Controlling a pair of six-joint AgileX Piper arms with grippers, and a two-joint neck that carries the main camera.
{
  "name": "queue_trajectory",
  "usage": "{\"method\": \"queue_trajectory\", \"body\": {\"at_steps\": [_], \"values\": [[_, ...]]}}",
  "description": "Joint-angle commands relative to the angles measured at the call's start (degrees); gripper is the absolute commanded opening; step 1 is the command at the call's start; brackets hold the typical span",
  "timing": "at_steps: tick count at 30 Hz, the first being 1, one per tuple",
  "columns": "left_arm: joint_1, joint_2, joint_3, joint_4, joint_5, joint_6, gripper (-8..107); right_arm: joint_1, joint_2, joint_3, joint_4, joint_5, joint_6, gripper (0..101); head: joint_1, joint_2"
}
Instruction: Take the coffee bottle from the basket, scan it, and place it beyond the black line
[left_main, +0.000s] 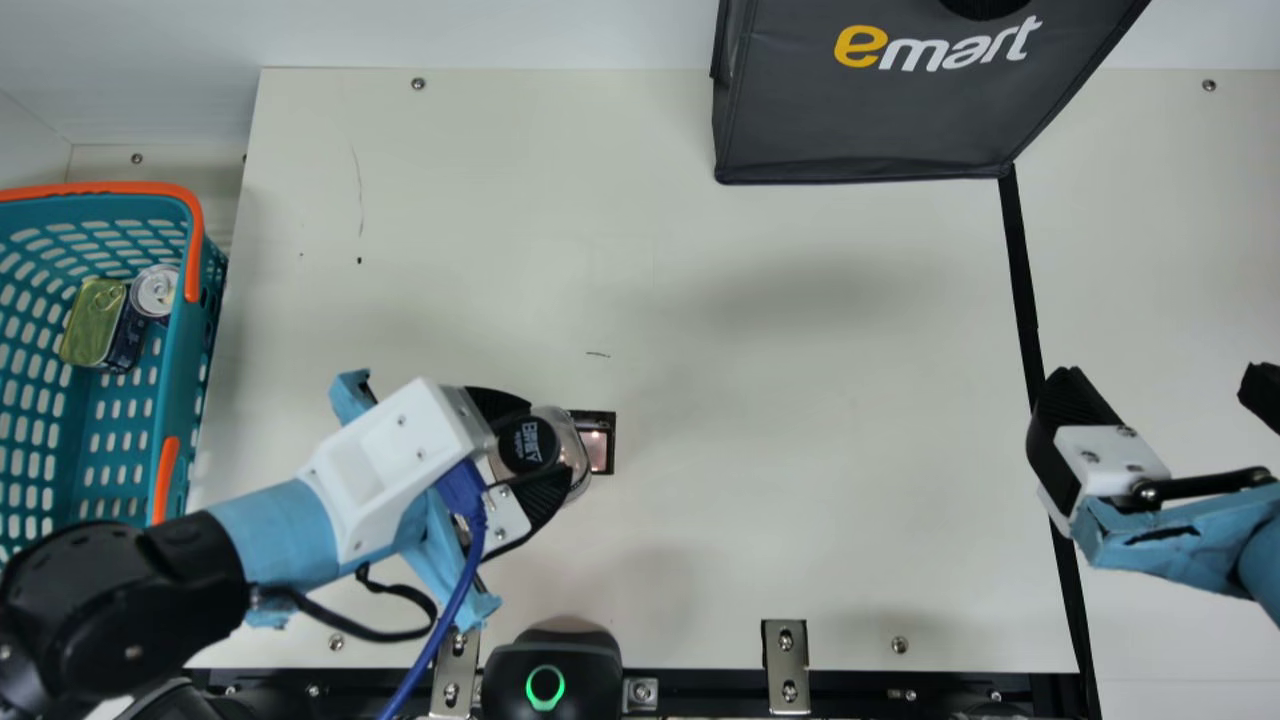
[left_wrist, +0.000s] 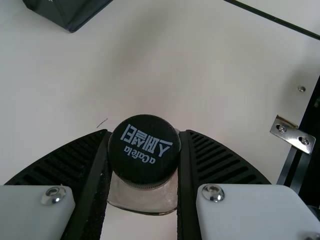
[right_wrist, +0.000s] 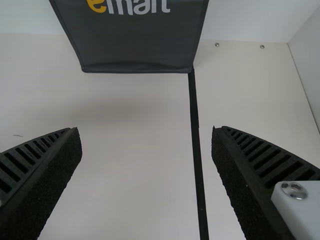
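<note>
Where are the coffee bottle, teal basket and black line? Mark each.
Coffee bottle (left_wrist: 144, 150): left wrist view, on its black cap.
Teal basket (left_main: 181, 365): main view, on its rim.
Black line (left_main: 1020, 270): main view, on its upper stretch.

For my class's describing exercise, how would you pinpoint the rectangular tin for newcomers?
Find the teal basket at the main view's left. Look down inside it. The tin has a rectangular yellow-green lid, unlike the round, silver-topped can beside it.

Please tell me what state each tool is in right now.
Left tool: closed on the coffee bottle.
Right tool: open, holding nothing.
</note>
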Motion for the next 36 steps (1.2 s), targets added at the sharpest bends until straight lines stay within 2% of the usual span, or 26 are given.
{"method": "queue_trajectory", "body": {"at_steps": [1, 9, 16, 22, 36], "values": [[5.37, 0.47, -0.32, -6.72, 2.11, 11.06, 10, 0.0, 0.0, 0.0, 0.0, 0.0, 0.0, 91, -1.57, 0.09], [15.96, 4.13, -2.45, -15.65, 6.95, 23.86, 10, 0.0, 0.0, 0.0, 0.0, 0.0, 0.0, 91, -1.57, 0.09], [19.88, 6.78, -4.42, -19.69, 8.5, 29.11, 10, 0.0, 0.0, 0.0, 0.0, 0.0, 0.0, 91, -1.57, 0.09], [19.2, 8.19, -6.1, -20.9, 7.5, 29.33, 10, 0.0, 0.0, 0.0, 0.0, 0.0, 0.0, 91, -1.57, 0.09], [12.89, 13.27, -12.11, -21.07, 2.86, 27.4, 10, 0.0, 0.0, 0.0, 0.0, 0.0, 0.0, 91, -1.57, 0.09]]}}
